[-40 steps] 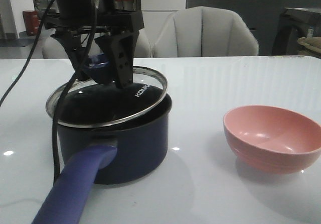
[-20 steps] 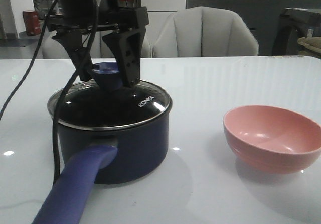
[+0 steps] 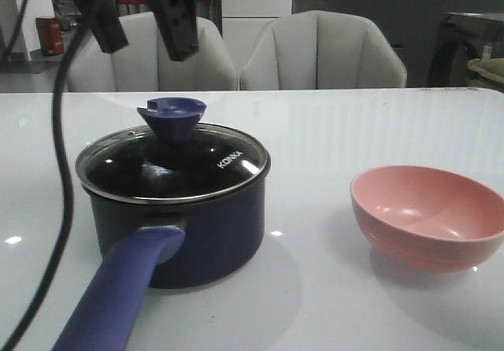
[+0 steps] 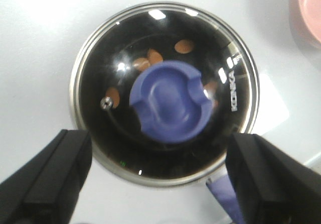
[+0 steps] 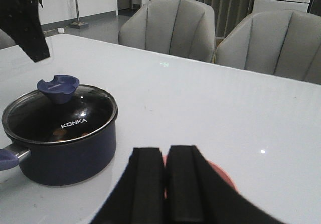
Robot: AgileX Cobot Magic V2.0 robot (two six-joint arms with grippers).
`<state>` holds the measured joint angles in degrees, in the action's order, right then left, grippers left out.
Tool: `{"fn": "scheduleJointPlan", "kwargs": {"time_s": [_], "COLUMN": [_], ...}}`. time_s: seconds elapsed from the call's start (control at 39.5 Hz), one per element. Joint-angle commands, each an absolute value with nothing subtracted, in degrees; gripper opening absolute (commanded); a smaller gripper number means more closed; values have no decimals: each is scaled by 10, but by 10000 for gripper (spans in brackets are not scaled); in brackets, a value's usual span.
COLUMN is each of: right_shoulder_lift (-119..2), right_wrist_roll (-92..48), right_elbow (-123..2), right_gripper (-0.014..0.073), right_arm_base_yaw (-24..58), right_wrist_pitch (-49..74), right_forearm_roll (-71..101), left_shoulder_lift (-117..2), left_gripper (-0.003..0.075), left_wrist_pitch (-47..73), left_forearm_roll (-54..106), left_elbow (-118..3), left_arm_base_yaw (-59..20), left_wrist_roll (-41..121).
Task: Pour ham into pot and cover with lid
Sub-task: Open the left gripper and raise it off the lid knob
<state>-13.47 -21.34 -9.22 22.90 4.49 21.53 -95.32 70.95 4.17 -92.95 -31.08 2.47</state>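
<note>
- While the left gripper [image 4: 160, 184] hangs above the pot [image 3: 185, 217], its jaws stand wide apart, holding and touching nothing; the knob [image 4: 170, 101] lies between and below them.
- The right gripper [image 5: 165, 184] has its fingers pressed together, empty, on the near side of the pink bowl [image 3: 429, 216].
- The lid [image 3: 173, 162] sits level on the pot rim, at the table's left; white "KONKA" lettering is legible on the glass.
- Ham [image 4: 184, 45] slices lie inside the pot, visible through the lid.
</note>
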Motion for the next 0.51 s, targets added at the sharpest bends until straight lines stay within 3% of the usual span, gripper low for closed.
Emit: {"fn": "scheduleJointPlan", "kwargs": {"time_s": [0.0,0.48], "right_shoulder_lift": [-137,-137], "right_wrist_roll": [-218,-218], "right_elbow": [-108,-108], "right_gripper": [149,149], "right_arm_base_yaw": [229,229], "right_wrist_pitch": [0,-8], "right_forearm_roll": [217,217], "left_shoulder_lift": [-876,-505], "left_gripper": [575,575], "left_wrist_pitch": [719,465], "left_forearm_roll": [51,50], "left_elbow": [-912,-594], "left_arm_base_yaw": [-310,-310], "left_wrist_roll": [25,27]}}
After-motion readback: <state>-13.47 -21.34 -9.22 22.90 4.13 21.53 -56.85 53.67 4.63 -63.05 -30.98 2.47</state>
